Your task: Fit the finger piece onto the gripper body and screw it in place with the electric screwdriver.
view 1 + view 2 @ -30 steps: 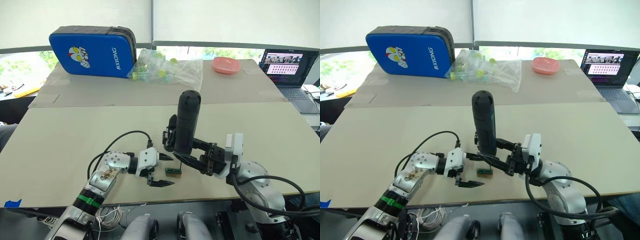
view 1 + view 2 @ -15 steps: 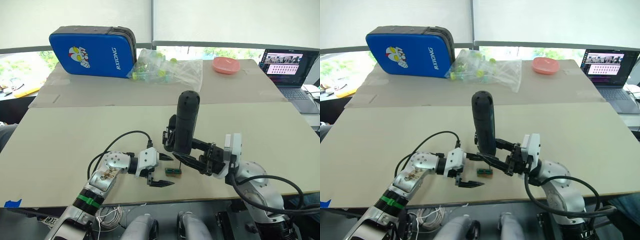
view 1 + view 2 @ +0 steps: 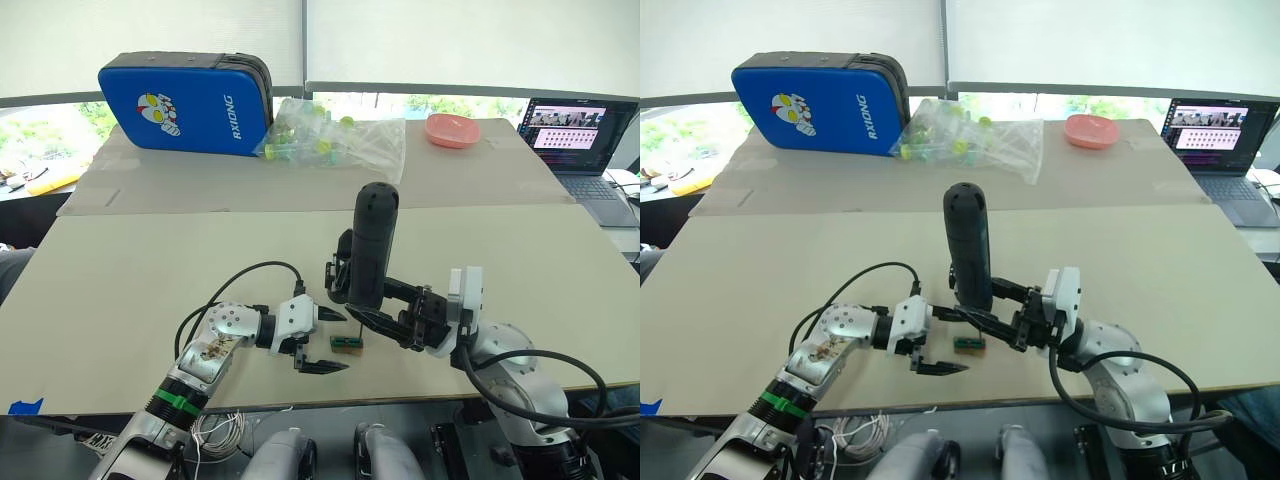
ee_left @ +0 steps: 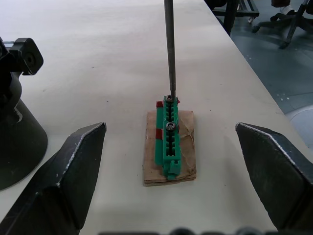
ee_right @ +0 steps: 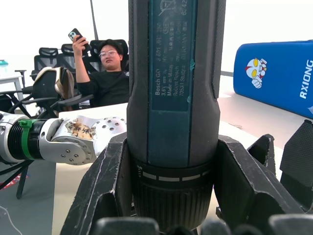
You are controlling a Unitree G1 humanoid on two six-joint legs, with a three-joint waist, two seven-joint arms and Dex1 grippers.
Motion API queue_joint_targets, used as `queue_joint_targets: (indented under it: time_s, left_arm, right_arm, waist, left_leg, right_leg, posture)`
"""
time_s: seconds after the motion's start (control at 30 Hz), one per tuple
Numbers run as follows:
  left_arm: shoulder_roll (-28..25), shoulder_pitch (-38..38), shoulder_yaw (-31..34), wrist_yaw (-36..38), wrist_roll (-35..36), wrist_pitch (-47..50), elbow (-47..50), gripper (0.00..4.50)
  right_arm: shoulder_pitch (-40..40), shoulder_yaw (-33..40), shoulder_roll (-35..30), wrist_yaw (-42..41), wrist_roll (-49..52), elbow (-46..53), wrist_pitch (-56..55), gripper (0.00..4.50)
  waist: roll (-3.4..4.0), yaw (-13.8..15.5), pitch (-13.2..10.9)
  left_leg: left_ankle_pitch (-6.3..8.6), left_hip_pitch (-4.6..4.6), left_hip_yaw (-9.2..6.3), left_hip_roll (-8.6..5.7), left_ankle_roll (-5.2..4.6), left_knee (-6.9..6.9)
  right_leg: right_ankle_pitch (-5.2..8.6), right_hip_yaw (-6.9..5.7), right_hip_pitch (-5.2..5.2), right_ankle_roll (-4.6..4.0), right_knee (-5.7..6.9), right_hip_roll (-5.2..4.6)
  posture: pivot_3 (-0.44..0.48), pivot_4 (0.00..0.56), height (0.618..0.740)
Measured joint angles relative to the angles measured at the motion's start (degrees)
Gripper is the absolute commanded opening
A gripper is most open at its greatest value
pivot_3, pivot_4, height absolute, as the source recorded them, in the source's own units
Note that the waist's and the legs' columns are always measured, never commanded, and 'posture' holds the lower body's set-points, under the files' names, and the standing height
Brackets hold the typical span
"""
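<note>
My right gripper (image 3: pixel 362 303) is shut on the electric screwdriver (image 3: pixel 372 245), a dark blue-black cylinder held upright near the table's front middle. Its thin metal bit (image 4: pixel 169 49) points down onto a screw head at one end of a small green block (image 4: pixel 167 132). My left gripper (image 3: pixel 330 341) is open, with one black finger on each side of that block, touching nothing. A black skeletal part, likely the gripper body (image 3: pixel 340 268), stands just behind the screwdriver and is largely hidden by it. Black finger pieces show on it.
The green block lies on a brown scrap of card (image 4: pixel 187 159). At the table's back are a blue case (image 3: pixel 185 102), a clear bag of green parts (image 3: pixel 335 138), a pink bowl (image 3: pixel 452 130) and a laptop (image 3: pixel 580 135). A seated person (image 5: pixel 107 73) is beyond the table.
</note>
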State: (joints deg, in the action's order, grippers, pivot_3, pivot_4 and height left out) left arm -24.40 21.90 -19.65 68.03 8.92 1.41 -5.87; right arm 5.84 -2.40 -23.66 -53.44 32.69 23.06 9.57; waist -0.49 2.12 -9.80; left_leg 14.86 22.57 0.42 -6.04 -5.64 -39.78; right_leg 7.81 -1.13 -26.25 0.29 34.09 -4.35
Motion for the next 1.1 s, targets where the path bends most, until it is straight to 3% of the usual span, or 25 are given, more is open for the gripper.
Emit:
queue_joint_targets:
  time_s: [1.1]
  left_arm:
    - [0.0, 0.0, 0.0, 0.01, 0.02, 0.0, 0.0, 4.5]
  right_arm:
    - [0.36, 0.11, -0.74, 0.03, 0.09, 0.0, 0.06, 1.9]
  waist:
    - [0.0, 0.0, 0.0]
  left_leg:
    - [0.0, 0.0, 0.0, 0.0, 0.0, 0.0]
  right_leg:
    - [0.0, 0.0, 0.0, 0.0, 0.0, 0.0]
  posture:
    - [0.0, 0.15, 0.74]
